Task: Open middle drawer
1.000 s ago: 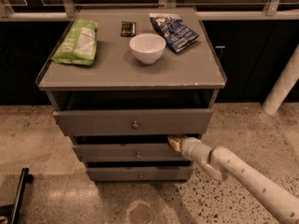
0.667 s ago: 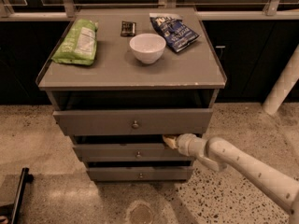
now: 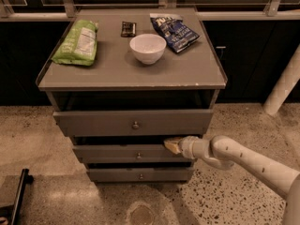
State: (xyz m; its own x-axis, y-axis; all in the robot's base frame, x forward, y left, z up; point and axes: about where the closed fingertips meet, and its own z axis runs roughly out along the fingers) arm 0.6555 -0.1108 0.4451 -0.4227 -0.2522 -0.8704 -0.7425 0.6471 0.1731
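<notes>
Nearest the camera, a speckled floor (image 3: 56, 139) is seen, with a black bar-shaped object (image 3: 18, 191) at 8 o'clock in the view. The arm (image 3: 248, 161) is brought in from 4 o'clock, and the gripper (image 3: 172, 145) is placed at the upper edge of the middle drawer (image 3: 108, 153), at 2 o'clock from that drawer's small knob (image 3: 138, 156) and toward the right end of the front. The gripper is closed there, but whether the edge is actually gripped cannot be told. The middle drawer is found between the bottom drawer (image 3: 117, 175) at 6 o'clock and the taller top drawer (image 3: 93, 123) at 12 o'clock, which is already drawn well out. The middle front is judged to stand only slightly forward of the bottom one, so the task is taken to be at its start: the approach is made, while most of the pull toward the camera is left. Farther back, on the cabinet top (image 3: 112, 74), a white bowl (image 3: 147, 48) is set near the middle, a green bag (image 3: 77, 42) at its 9 o'clock, a blue bag (image 3: 175, 31) at 2 o'clock and a small dark packet (image 3: 128, 28) at 11 o'clock.
</notes>
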